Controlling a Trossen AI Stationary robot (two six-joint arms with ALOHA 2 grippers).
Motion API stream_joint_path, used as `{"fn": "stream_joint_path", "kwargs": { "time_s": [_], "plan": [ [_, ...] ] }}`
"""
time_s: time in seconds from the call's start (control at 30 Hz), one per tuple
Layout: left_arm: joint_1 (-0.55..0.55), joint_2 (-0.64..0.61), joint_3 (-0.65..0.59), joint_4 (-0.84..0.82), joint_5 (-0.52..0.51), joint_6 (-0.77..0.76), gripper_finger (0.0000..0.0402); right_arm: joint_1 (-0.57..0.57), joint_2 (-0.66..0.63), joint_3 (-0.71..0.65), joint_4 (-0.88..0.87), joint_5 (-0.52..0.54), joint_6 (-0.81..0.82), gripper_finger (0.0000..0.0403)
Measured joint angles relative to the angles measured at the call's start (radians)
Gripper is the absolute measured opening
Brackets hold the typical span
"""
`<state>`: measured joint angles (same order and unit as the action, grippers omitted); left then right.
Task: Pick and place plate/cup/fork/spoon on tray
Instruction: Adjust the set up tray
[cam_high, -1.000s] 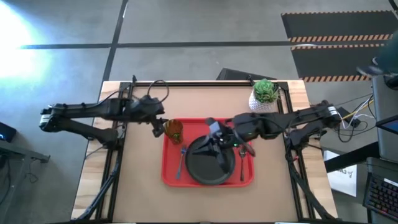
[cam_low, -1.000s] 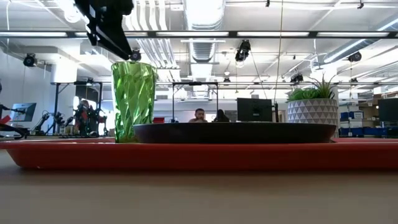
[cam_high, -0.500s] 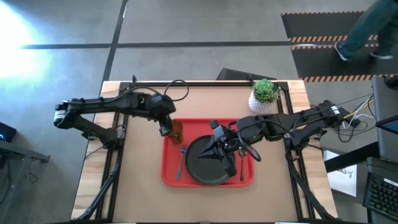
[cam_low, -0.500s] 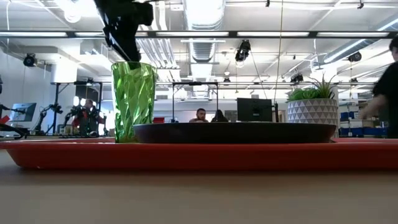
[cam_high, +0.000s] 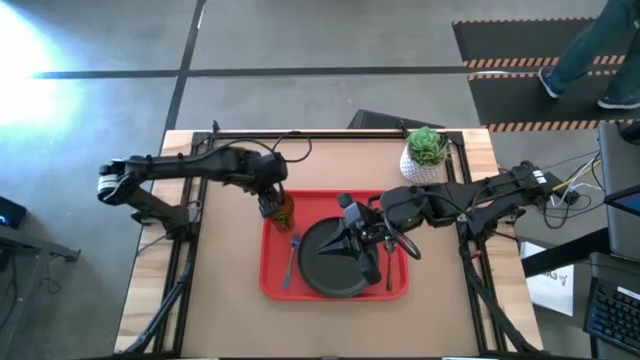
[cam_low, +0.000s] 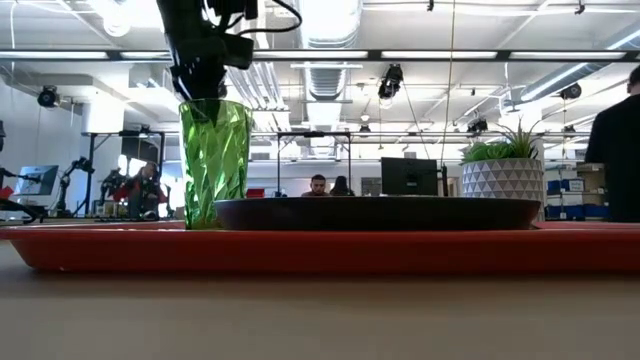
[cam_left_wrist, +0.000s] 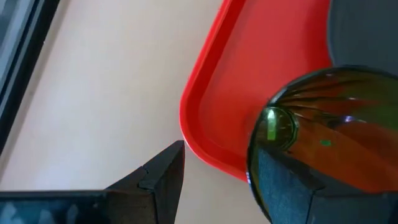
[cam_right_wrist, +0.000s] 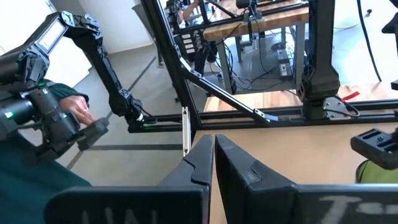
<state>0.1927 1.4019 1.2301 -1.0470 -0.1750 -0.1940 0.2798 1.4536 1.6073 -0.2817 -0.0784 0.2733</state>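
The green-yellow cup (cam_high: 281, 210) stands upright in the far left corner of the red tray (cam_high: 272, 285). My left gripper (cam_high: 270, 203) is open above the cup's rim. It points down, with one finger over the cup's mouth (cam_left_wrist: 329, 130) and the other outside it over the tray's edge. The black plate (cam_high: 325, 270) lies in the tray's middle, the blue-handled fork (cam_high: 291, 258) to its left and the dark spoon (cam_high: 389, 265) to its right. My right gripper (cam_high: 358, 245) is shut and empty above the plate. My left gripper (cam_left_wrist: 221, 152) stands astride the cup's rim on its left side (cam_left_wrist: 254, 155), coming from above and pointing down. One finger (cam_left_wrist: 292, 186) is within the mouth and the other (cam_left_wrist: 161, 180) is well outside. I cannot tell whether a finger touches the rim.
A white pot with a green plant (cam_high: 426, 150) stands at the table's far right corner. A person walks on the floor beyond the table at the far right. Bare tabletop lies left of the tray and along the near edge.
My left gripper has gone toward the table's right edge and down, from beside the cup to astride its rim. My right gripper has shifted a little toward the near edge over the plate. The cup, plate, fork and spoon have stayed put.
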Motion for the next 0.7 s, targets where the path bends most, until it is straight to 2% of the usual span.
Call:
{"fn": "stream_joint_path", "kwargs": {
  "time_s": [0.43,0.53,0.7],
  "plan": [
    [0.012,0.087,0.0,0.002,0.018,0.025,0.0161,0.0,-0.001,0.0,0.002,0.001,0.003,0.0009],
    [0.012,0.093,0.0,0.012,0.018,0.024,0.0127,0.0,-0.001,0.0,0.002,0.002,0.003,0.0009],
    [0.012,0.093,0.0,0.049,0.018,0.023,0.0022,0.0,-0.001,0.0,0.002,0.003,0.002,0.0009]
  ]
}}
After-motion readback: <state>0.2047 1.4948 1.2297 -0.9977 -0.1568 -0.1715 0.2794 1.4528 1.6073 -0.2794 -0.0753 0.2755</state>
